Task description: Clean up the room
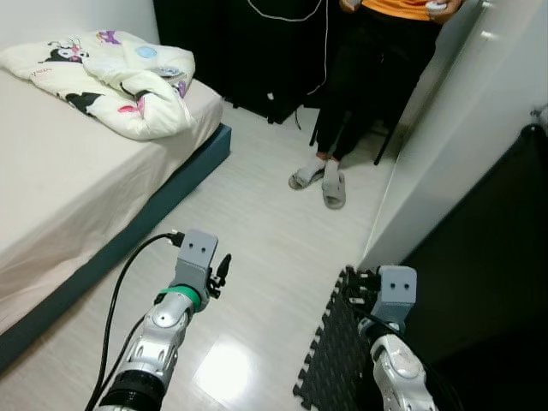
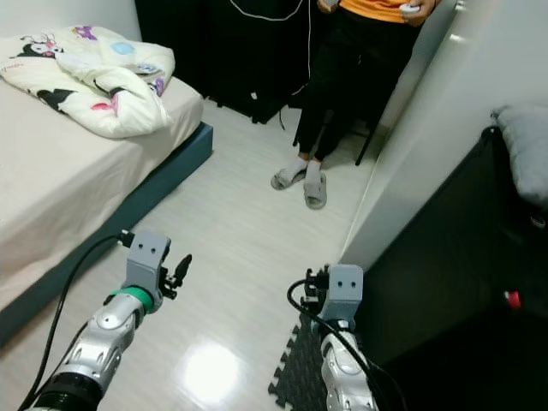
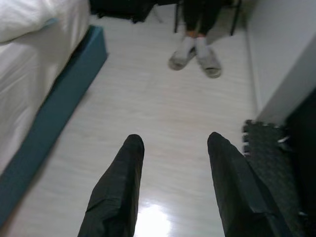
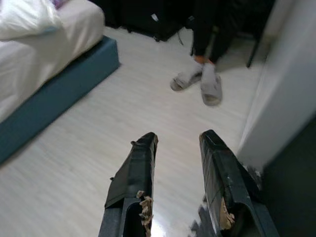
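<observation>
One bed is seen along the robot's left, and one crumpled cartoon-print blanket is heaped at its far end. One person in black trousers and an orange top is stood at the far end of the pale floor, wearing two grey slippers. One dark foam mat is laid beside the white wall on the right. Two grippers are held high over the floor: the left gripper is spread apart with nothing grasped, and the right gripper is likewise parted and unladen.
</observation>
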Controlling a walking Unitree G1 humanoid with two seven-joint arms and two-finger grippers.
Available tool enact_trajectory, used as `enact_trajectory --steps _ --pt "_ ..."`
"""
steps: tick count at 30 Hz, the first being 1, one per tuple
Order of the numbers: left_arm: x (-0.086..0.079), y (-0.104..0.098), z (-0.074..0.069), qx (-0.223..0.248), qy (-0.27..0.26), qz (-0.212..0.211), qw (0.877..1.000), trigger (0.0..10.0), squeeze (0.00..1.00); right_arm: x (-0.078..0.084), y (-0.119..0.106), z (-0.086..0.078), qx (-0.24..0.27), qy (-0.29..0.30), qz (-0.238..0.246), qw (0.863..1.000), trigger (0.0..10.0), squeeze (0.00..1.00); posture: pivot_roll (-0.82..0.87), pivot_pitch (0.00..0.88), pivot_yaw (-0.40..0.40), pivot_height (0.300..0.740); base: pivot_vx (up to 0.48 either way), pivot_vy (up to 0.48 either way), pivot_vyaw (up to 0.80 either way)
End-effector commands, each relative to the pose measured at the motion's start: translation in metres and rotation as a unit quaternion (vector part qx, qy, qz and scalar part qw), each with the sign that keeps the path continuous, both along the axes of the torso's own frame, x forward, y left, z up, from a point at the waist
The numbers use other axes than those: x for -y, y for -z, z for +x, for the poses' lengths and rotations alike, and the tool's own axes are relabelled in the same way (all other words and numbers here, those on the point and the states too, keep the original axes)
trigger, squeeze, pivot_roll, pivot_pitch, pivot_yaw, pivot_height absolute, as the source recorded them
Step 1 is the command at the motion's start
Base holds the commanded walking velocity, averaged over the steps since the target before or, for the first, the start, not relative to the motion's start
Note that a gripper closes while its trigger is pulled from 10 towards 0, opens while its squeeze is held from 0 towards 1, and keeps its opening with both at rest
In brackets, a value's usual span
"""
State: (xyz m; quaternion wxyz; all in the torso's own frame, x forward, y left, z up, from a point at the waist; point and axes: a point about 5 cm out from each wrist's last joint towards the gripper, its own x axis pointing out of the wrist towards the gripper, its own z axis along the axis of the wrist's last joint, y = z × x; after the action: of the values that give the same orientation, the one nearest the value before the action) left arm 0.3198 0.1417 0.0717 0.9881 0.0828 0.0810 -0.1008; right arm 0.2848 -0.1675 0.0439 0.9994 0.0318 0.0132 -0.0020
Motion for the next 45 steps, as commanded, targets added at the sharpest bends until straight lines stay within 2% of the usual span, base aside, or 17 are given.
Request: enact_trajectory --steps 1,19,30,45 --pt "-0.0024 0.0067 -0.0036 -0.012 -0.003 0.003 1.000 10.0 0.00 -0.0001 0.0047 -0.0036 -0.009 0.001 0.004 1.000 10.0 0.00 0.04 0.082 0.005 0.740 0.450 0.000 0.00" --pt "-0.0003 0.0075 -0.0038 -0.011 0.000 0.002 1.000 10.0 0.00 0.0021 0.0058 -0.0037 -0.014 0.000 0.000 1.000 10.0 0.00 0.03 0.076 0.002 0.740 0.448 0.000 -0.19" --pt "0.0005 0.0076 -0.0033 -0.011 0.001 0.001 1.000 10.0 0.00 0.0028 0.0059 -0.0033 -0.015 0.001 -0.002 1.000 10.0 0.00 0.03 0.076 0.002 0.740 0.446 0.000 -0.76" --pt "0.0017 0.0072 -0.0029 -0.010 0.001 0.000 1.000 10.0 0.00 0.0045 0.0057 -0.0035 -0.014 0.004 -0.008 1.000 10.0 0.00 0.03 0.082 0.000 0.740 0.446 0.000 0.00"
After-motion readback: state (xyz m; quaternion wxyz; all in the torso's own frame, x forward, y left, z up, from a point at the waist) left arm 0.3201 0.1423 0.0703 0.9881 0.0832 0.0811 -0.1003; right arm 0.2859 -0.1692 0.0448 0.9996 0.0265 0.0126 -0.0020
